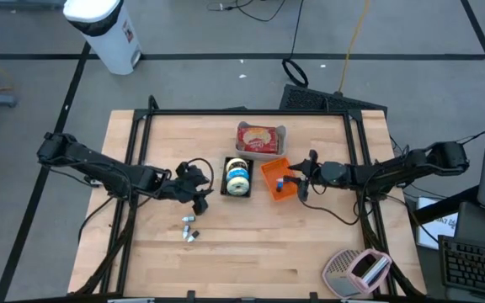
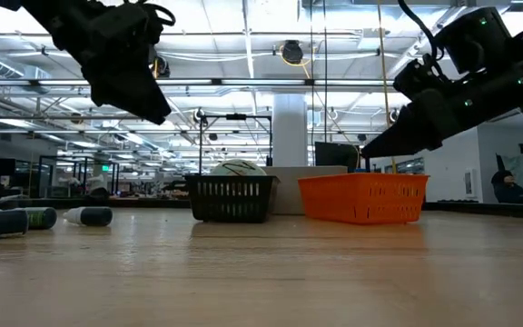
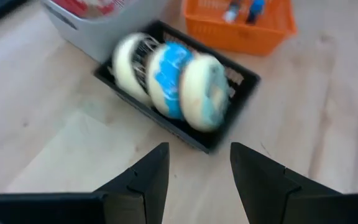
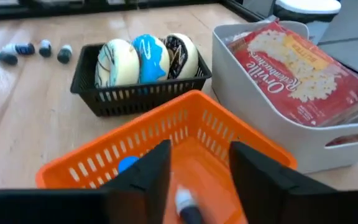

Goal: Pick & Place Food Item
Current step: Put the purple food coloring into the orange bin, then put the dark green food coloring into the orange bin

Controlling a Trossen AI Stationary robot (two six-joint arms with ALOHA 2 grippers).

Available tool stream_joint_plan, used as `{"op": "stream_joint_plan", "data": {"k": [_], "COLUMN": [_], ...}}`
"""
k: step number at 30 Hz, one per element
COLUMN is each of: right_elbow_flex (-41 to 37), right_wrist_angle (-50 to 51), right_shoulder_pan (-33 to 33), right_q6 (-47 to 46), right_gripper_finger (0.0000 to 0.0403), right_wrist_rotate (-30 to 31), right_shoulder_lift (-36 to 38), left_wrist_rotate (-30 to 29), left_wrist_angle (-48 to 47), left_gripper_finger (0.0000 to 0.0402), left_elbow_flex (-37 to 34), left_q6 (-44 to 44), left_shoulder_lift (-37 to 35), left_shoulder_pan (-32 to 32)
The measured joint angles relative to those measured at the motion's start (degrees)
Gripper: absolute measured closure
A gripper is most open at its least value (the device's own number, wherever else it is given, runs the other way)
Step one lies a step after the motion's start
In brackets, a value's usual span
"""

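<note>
Between our two arms, three iced doughnuts [image 4: 145, 57] stand on edge in the black basket [image 1: 237, 177] at mid-table. Just beside it, our right gripper [image 4: 194, 180] hangs over the orange basket [image 4: 185, 134], fingers parted and gripping nothing, small tubes below. Our left gripper [image 3: 197, 177], also parted and empty, hovers near the black basket. Behind sits a grey bin [image 4: 272, 118] of Orville popcorn [image 4: 303, 71].

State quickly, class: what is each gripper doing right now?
Left gripper: open, empty, near the doughnut basket.
Right gripper: open, empty, above the orange basket.
</note>
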State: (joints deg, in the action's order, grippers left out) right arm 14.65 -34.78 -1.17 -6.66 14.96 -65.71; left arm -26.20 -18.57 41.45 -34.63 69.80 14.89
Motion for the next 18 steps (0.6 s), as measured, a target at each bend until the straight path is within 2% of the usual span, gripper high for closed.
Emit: {"op": "stream_joint_plan", "data": {"k": [5, 8, 12, 18], "right_elbow_flex": [-0.04, -0.04, -0.04, -0.04], "right_wrist_angle": [-4.84, -7.05, -7.92, -8.35], "right_shoulder_pan": [1.96, 4.64, 8.13, 10.68], "right_q6": [0.34, 2.27, 4.86, 5.94], "right_gripper_finger": [0.0173, 0.0144, 0.0130, 0.0140], "right_wrist_rotate": [-0.08, -0.20, -0.22, -0.15], "right_shoulder_lift": [0.94, 2.56, 5.03, 7.28], "left_wrist_rotate": [10.08, 14.15, 14.49, 14.19], "left_wrist_angle": [-2.03, -3.45, -6.46, -8.43], "left_gripper_finger": [0.0229, 0.0229, 0.0229, 0.0229], "left_elbow_flex": [0.00, 0.00, 0.02, 0.10], "left_q6": [4.15, 4.52, 5.48, 9.68], "left_shoulder_lift": [0.02, 0.02, 0.91, 5.72], "left_shoulder_pan": [0.03, 0.82, 2.67, 4.40]}}
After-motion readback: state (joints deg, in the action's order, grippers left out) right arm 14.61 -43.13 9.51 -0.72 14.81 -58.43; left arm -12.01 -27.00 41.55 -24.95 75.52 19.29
